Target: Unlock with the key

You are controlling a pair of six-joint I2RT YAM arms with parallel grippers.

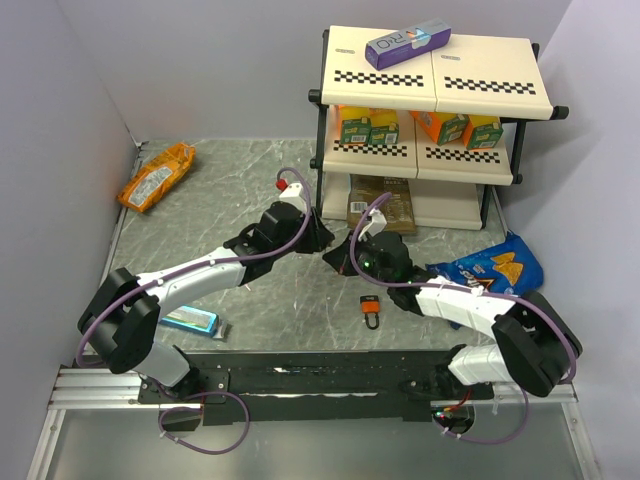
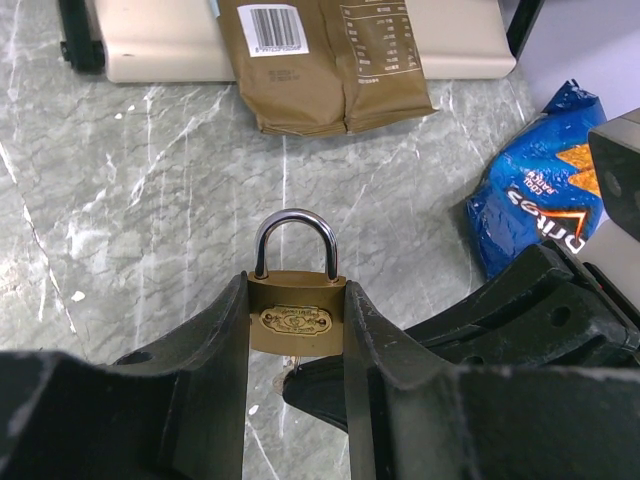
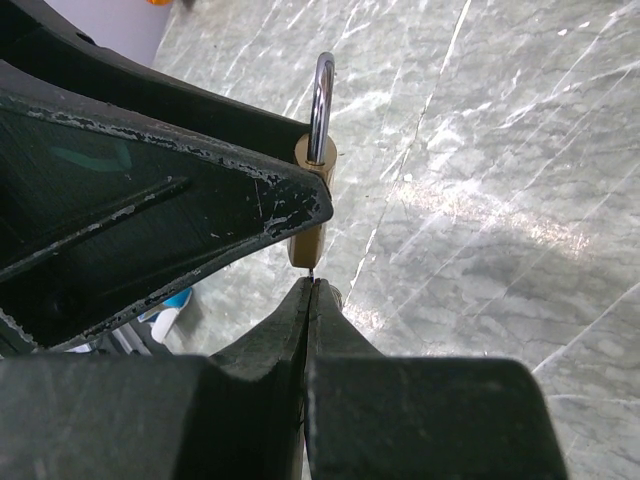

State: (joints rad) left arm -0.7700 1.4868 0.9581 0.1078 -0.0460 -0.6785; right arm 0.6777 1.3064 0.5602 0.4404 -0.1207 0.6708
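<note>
The left gripper (image 2: pixel 296 305), jaws part-spread, clamps the brass padlock with a silver shackle (image 2: pixel 295 322). It should brace firmly while the closed right gripper (image 3: pixel 311 290), apparently pinching the thin silvery key (image 3: pixel 313 272) at the lock's underside, twists squarely. The orange-red padlock with a black shackle (image 1: pixel 370 307) and the blue crinkly chip bag (image 1: pixel 490 268) lie apart on the table, obstructing nothing.

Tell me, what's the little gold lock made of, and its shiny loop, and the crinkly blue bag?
The lock's body looks like brass: yellow-gold metal with a dull sheen and a stamped badge. Its loop looks like steel, silvery and mirror-bright. The blue bag seems to be thin glossy plastic film, since it creases and glints.
</note>
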